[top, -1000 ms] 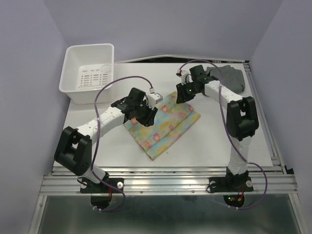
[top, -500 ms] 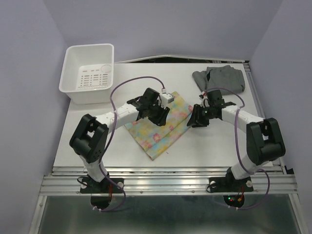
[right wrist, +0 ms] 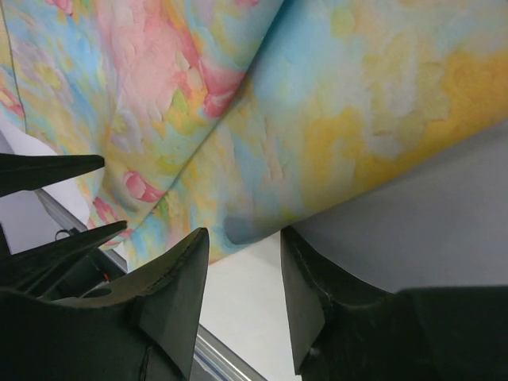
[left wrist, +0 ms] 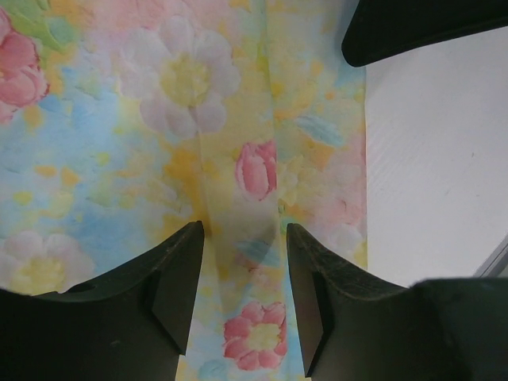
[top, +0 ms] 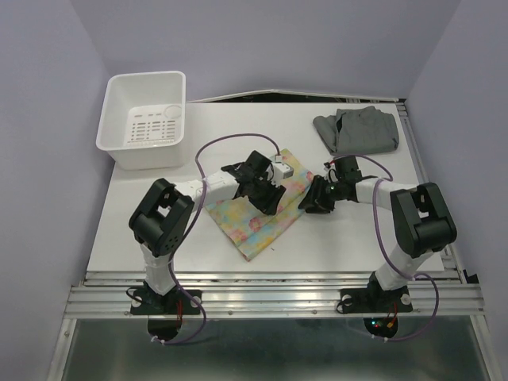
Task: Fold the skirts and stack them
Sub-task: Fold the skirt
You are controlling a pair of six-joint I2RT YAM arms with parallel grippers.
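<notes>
1. Now, just below centre in the top view, the floral skirt point(top: 250, 230) lies flat on the table point(top: 341, 238) as a folded diamond. One corner points toward the arm bases.
2. Over its upper middle the left gripper point(top: 268, 198) hangs with fingers point(left wrist: 178, 274) moderately apart. They straddle a crease and grip nothing, and look lined up to pinch that layer for another fold.
3. At the skirt's right edge the right gripper point(top: 309, 202) sits low. Its fingers point(right wrist: 305, 286) are also parted and empty, with the cloth edge just ahead of the tips. I judge it is placed to catch that edge so both arms can lift together.
4. Farther back, upper right, the grey skirt point(top: 357, 131) lies loosely bunched, well apart from the floral one. It is not yet folded, so the task looks under half done.
5. Farthest, upper left, the bin point(top: 147, 119) stands out of the way.
</notes>
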